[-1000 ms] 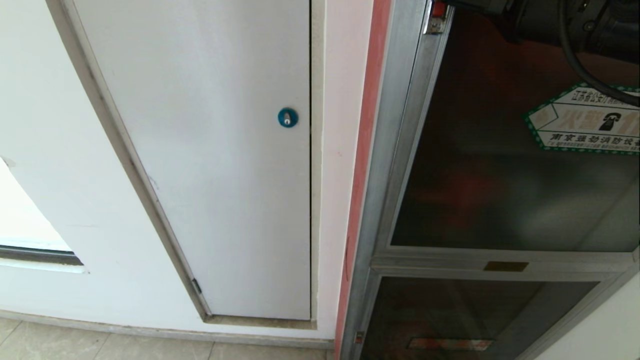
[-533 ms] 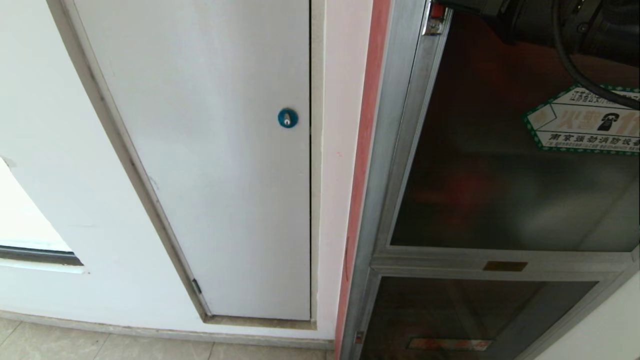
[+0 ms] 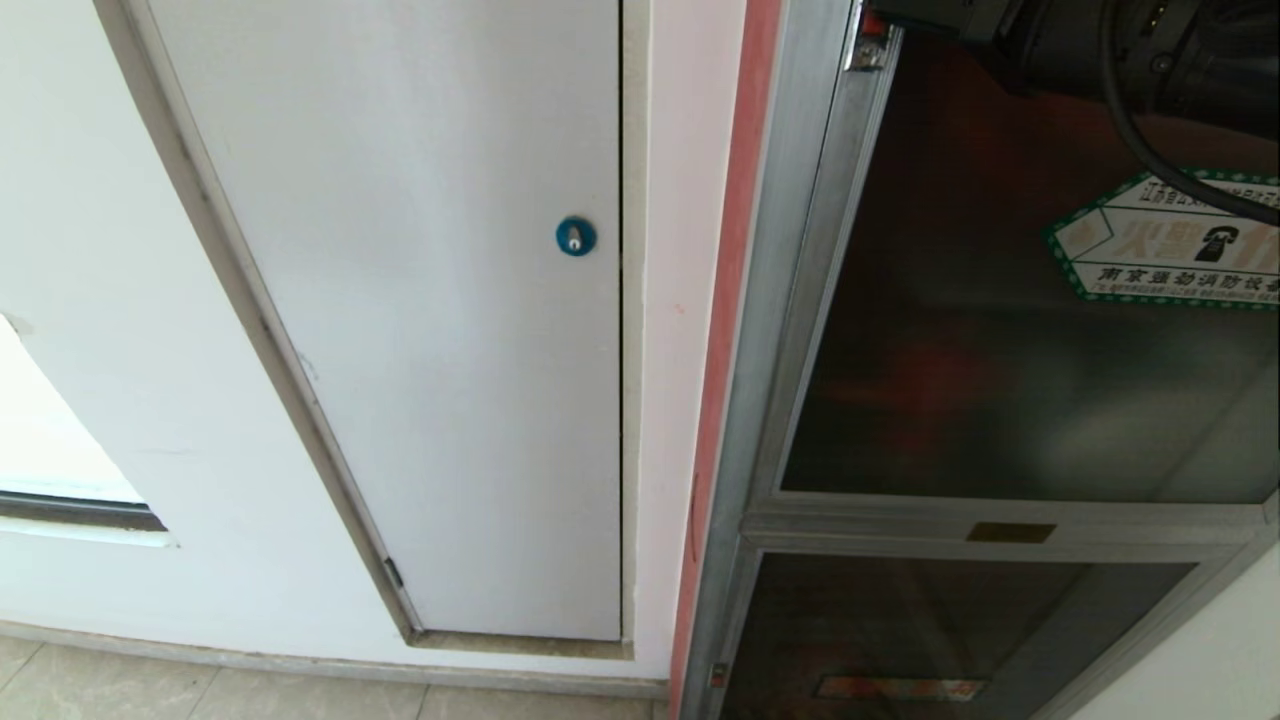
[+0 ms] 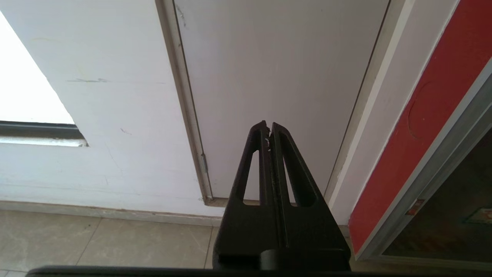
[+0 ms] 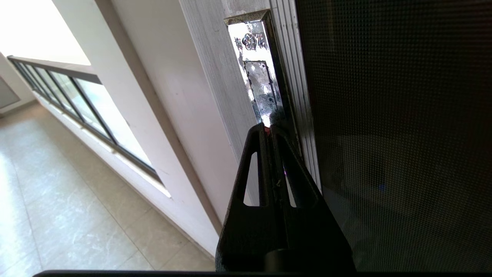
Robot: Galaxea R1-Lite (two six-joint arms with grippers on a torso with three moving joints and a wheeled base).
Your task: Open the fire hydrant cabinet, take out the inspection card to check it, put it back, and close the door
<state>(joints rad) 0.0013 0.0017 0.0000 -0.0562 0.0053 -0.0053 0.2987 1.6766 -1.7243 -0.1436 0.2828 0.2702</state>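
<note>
In the head view the door (image 3: 1020, 300) is sitting shut in the fire hydrant cabinet (image 3: 790, 300), nothing opened yet; the left gripper (image 4: 268, 129) is idling closed and empty; the right gripper (image 5: 269, 129), fingers together, is pressing at the latch (image 5: 259, 82)

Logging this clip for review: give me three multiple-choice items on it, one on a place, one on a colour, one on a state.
1. The right hand's shut tips are at:
A. the shiny latch plate on the door frame
B. the white panel's lock
C. the floor

2. The round lock is:
A. red
B. blue
C. yellow

3. The left hand is:
A. open
B. holding a card
C. shut, empty

Answers: 1 A, the right wrist view shows the tips at the plate. 2 B, a blue disc in the head view. 3 C, its fingers meet with nothing between.
</note>
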